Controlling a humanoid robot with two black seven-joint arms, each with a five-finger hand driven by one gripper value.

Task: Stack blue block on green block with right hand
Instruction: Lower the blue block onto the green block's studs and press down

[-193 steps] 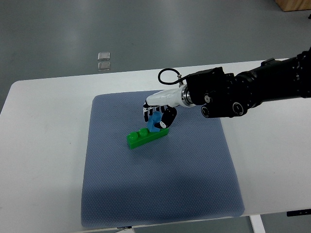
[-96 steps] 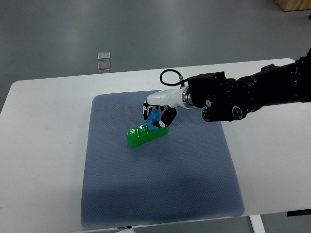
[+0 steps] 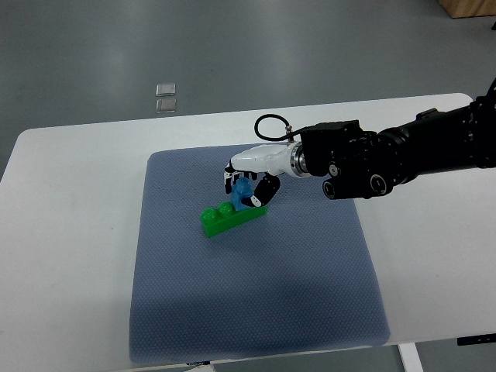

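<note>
Gripping the blue block (image 3: pixel 245 193) with curled fingers, the right hand (image 3: pixel 249 174) sets it on the green block's (image 3: pixel 229 218) right end; the green block's long axis runs near-left to far-right on the mat (image 3: pixel 256 302).

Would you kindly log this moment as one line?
right hand: shut on blue block | blue block: atop green block | mat

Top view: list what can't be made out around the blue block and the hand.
- Blue block: partly covered by the right hand; whether it is seated on the green block is unclear.
- Green block's right end: top hidden under the blue block and the hand.
- Right arm: cut off by the right edge.
- Left arm: out of frame.
</note>
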